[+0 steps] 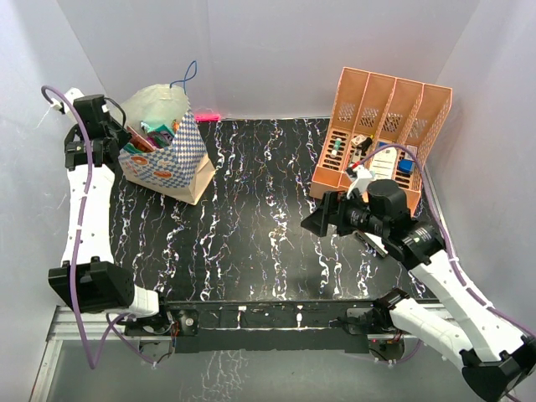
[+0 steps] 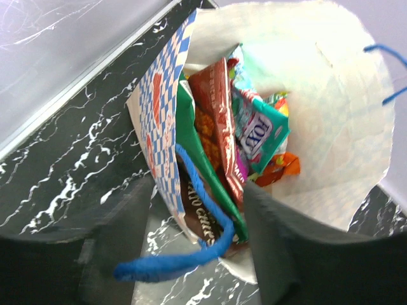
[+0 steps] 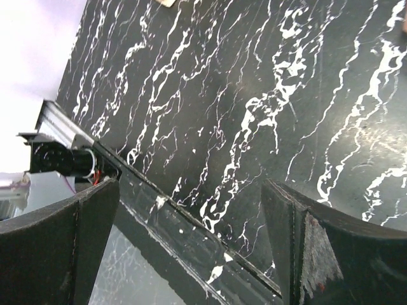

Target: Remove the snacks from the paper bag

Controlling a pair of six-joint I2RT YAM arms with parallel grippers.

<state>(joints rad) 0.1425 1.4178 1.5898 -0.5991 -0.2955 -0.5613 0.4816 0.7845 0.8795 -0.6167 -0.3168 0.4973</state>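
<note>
LEFT GRIPPER AT THE BAG: The left gripper [image 2: 197, 190] straddles the near wall of the paper bag [image 2: 331, 127], one finger outside and one inside. Its jaws stand partly apart around the wall, a blue handle [image 2: 172, 264] and a dark brown packet [image 2: 200, 219]; whether anything is truly gripped cannot be told. Just beyond the fingers, the snacks [image 2: 254, 133] stand packed inside the bag. Well apart, the right gripper [image 3: 191, 190] hangs wide open and empty over the marbled table [image 3: 254, 95], with an orange rack [image 1: 368, 109] close behind its wrist.

the paper bag [image 1: 172, 167] stands far left on the table [image 1: 251, 226], snacks [image 2: 257, 130] inside, file rack [image 1: 377, 109] far right.
</note>
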